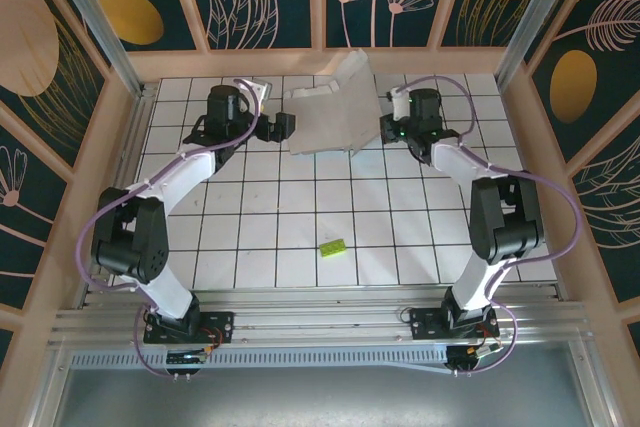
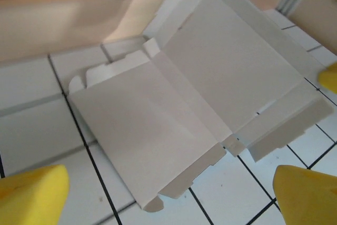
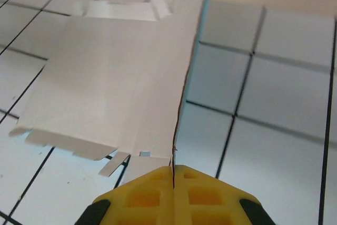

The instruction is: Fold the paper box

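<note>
The left gripper (image 1: 284,128) is held at the left edge of the paper box (image 1: 330,117). Its yellow fingertips (image 2: 32,196) are spread wide and nothing is held between them. The sheet lies just ahead of those fingers, to their right, at the far middle of the white tiled table (image 1: 250,227).

The box is seen unfolded with its pale grey-white side up. It is thin matte cardboard, scored into flat rectangular panels, with small rounded tabs (image 2: 158,201) along the near edge. One panel lies flat on the tiles, and the right panel is tilted up towards the right gripper. The creases are judged to run from near to far, so the sheet spans crosswise between the two arms. A lime-green block (image 1: 332,246) lies well apart from it, nearer the bases.

The right gripper (image 3: 174,175) is clamped shut on the sheet's right edge, which is pinched upright between its pads, and a sliver of teal shows along that edge. The right arm therefore has the hold, and the next fold is judged to call for the free left fingers.
</note>
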